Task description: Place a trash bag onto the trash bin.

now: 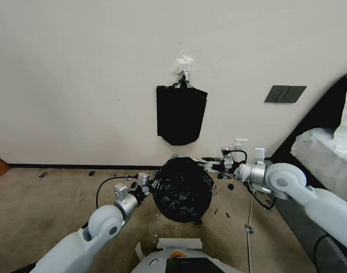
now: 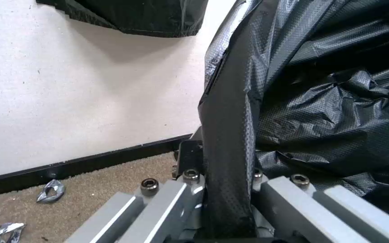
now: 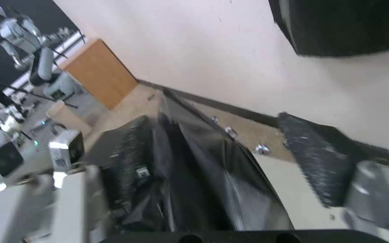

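the trash bag (image 1: 183, 191) hangs open between both arms above the carpet (image 1: 48, 201), its mouth running from 9 to 3 o'clock. the left gripper (image 1: 150, 184) clenches the bag's 9 o'clock edge; the right gripper (image 1: 204, 163) sits at its 1 o'clock edge, fingers spread around the film. a black bag pack (image 1: 181, 115) hangs on the wall (image 1: 86, 76) at 12 o'clock.

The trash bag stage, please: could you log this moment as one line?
trash bag: spread open, held one side | left tool: shut on edge | right tool: at opposite edge | bag pack: on wall

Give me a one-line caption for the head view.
Left gripper holds the trash bag, right gripper open at its edge, below the wall-hung bag pack.
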Motion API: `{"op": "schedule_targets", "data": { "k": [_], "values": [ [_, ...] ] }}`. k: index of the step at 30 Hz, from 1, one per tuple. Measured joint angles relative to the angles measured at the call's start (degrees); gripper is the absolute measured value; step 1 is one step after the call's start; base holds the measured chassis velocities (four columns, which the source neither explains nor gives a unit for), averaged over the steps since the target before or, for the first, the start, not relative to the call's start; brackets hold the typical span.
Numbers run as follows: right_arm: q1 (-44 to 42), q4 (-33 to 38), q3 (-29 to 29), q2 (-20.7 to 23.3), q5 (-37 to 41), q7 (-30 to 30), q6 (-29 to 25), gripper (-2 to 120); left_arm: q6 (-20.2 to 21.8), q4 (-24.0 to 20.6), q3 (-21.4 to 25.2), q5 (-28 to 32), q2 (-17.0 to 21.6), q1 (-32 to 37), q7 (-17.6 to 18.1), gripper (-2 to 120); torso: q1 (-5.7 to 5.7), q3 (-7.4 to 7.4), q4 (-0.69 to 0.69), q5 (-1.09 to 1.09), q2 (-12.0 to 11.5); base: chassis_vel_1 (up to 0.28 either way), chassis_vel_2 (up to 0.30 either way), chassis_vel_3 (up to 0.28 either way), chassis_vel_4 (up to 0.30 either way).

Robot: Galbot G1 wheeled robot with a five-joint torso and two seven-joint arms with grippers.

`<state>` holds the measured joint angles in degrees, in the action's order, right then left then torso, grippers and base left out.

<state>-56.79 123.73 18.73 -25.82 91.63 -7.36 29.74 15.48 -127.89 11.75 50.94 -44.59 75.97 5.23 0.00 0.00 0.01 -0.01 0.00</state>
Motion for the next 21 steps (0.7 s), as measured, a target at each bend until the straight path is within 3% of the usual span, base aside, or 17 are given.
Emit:
{"op": "schedule_targets", "data": {
  "k": [4,11,17,21],
  "values": [
    [-1.07,-0.17,-0.26,0.14,-2.3,-0.58,-0.1,45,0.01,-0.51,-0.04,-0.33,0.06,-0.14,0.19,1,0.0,0.0,-0.02,0.01,0.0,0.0,0.0,0.0,0.0],
    [-1.17,-0.14,-0.4,-0.01,-2.91,-0.82,-0.14,29,0.07,-0.83,-0.19,-0.42,0.16,0.11,0.38,1,0.0,0.0,-0.01,0.01,0.0,0.0,0.0,0.0,0.0],
    [-1.24,-0.12,-1.08,0.4,-4.84,-2.54,0.05,2,0.17,-1.24,-0.2,-0.48,0.28,-0.06,0.53,1,0.0,0.0,-0.01,0.01,0.0,0.0,0.0,0.0,0.0],
    [-0.76,-0.02,-2.32,0.56,-6.43,-3.23,-0.42,0,0.17,-1.65,-0.15,-0.44,0.36,0.06,0.55,1,0.0,0.0,-0.01,0.01,0.0,0.0,0.0,0.0,0.0]
  ]
}}
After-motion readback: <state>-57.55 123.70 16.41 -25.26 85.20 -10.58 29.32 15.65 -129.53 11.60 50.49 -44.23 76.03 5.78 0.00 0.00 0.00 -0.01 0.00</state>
